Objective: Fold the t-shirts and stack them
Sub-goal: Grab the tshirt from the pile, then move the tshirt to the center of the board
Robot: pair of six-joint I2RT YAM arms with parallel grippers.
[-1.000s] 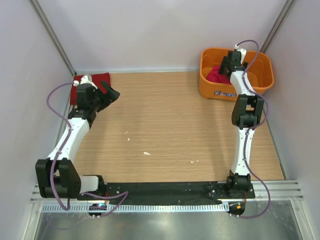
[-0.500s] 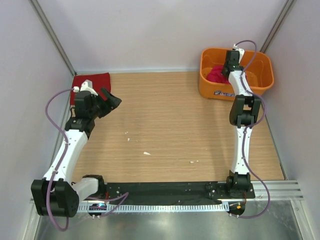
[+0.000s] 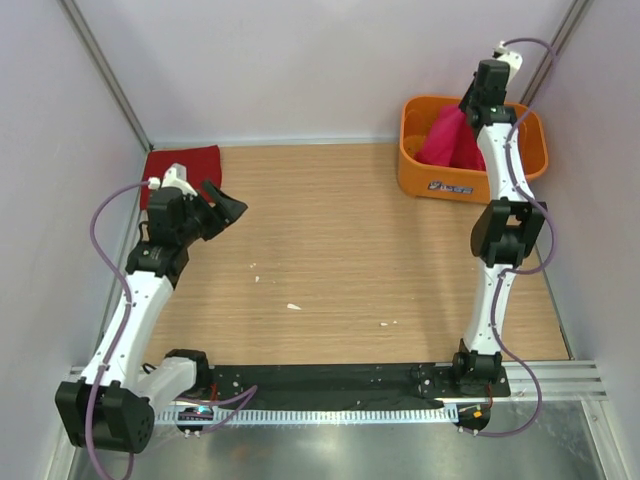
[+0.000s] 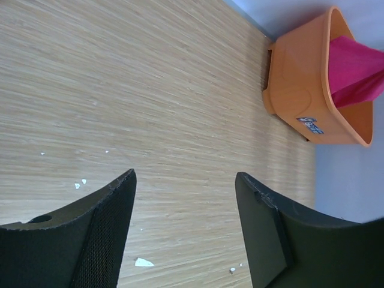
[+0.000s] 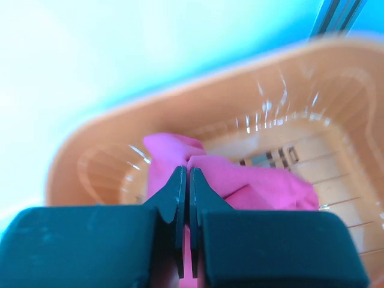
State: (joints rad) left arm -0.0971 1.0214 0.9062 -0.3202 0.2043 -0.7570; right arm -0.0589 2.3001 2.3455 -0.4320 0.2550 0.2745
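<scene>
The magenta-pink t-shirt (image 3: pixel 448 140) hangs bunched above the orange basket (image 3: pixel 432 186), its lower part still inside. My right gripper (image 3: pixel 470 108) is shut on its top edge; in the right wrist view the pink t-shirt (image 5: pixel 252 180) is pinched between the closed fingers of the gripper (image 5: pixel 188 171). The crimson t-shirt (image 3: pixel 195 158) lies folded flat in the far left corner. My left gripper (image 3: pixel 228 207) hovers open and holding nothing, to the near right of it. The left wrist view shows that gripper (image 4: pixel 186 177) over bare wood, with the basket (image 4: pixel 294 84) and pink t-shirt (image 4: pixel 354 69) far off.
White walls close in the table on the left, back and right. Small white specks (image 3: pixel 293 306) lie on the wooden tabletop (image 3: pixel 330 240). A black rail (image 3: pixel 320 380) runs along the near edge between the two arm bases.
My right gripper has closed on the pink t-shirt and raised it partly out of the basket. My left arm has drawn back from the crimson t-shirt, its jaws narrowing a little.
</scene>
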